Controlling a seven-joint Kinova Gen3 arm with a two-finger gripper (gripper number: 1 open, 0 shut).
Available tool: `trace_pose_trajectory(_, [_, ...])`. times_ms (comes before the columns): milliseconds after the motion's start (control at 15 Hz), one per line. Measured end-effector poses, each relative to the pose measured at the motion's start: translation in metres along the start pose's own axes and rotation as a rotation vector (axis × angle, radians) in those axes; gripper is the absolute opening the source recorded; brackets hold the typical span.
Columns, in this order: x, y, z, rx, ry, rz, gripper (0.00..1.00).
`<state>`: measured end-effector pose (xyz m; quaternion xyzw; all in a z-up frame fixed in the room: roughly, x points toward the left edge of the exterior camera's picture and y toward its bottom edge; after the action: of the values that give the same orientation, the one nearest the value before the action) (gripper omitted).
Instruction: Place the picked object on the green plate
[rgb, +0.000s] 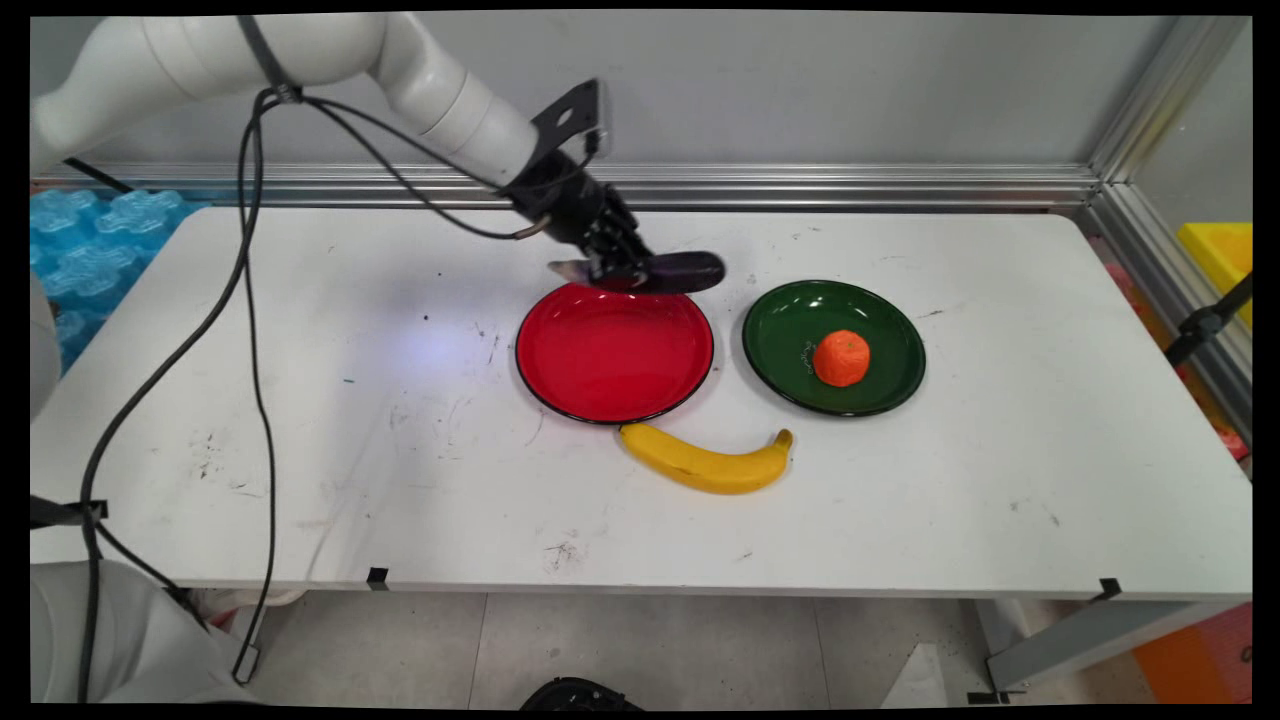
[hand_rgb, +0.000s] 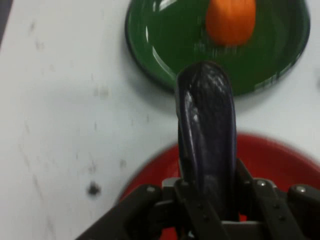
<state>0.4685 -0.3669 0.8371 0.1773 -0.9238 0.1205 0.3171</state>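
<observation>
**Eggplant held over far rim of red plate**

While the arm reaches in from the upper left in the main view, the gripper (rgb: 618, 268) has its fingers closed on a dark purple eggplant (rgb: 680, 272), which lies roughly level above the far rim of the red plate (rgb: 560, 355). The pale stem end points left; the rounded end points right, toward the green plate (rgb: 790, 330). An orange (rgb: 841, 358) sits in the green plate, right of its centre. A yellow banana (rgb: 705, 462) lies on the white counter (rgb: 400, 480) just beside the red plate's near rim; contact cannot be confirmed. Both plates are shallow, glossy and dark-rimmed. The counter is scuffed and marked.

Seen from the hand view, the eggplant (hand_rgb: 207, 145) is clamped between the fingers (hand_rgb: 250, 182) and juts forward, glossy and smooth with a blunt tip. The red plate (hand_rgb: 280, 160) shows beneath it; the green plate (hand_rgb: 165, 35) and orange (hand_rgb: 231, 20) lie beyond.

Judgement: the grip sits toward the stem end, so the heavier body overhangs. A smooth, curved skin may pivot or slide; steady, slow motion and a firm, even squeeze are advisable.
</observation>
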Motion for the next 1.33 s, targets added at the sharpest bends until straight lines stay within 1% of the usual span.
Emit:
trace_pose_trajectory(267, [0.034, 0.002, 0.011, 0.012, 0.049, -0.013, 0.00])
trace_pose_trajectory(400, [0.056, 0.003, 0.023, 0.024, 0.079, -0.023, 0.00])
trace_pose_trajectory(667, [0.080, 0.007, 0.048, 0.038, 0.112, -0.039, 0.00])
trace_pose_trajectory(867, [0.092, 0.011, 0.071, 0.043, 0.123, -0.048, 0.00])
trace_pose_trajectory(1000, [0.100, 0.015, 0.092, 0.047, 0.126, -0.056, 0.00])
trace_pose_trajectory(1333, [0.110, 0.021, 0.144, 0.066, 0.116, -0.073, 0.00])
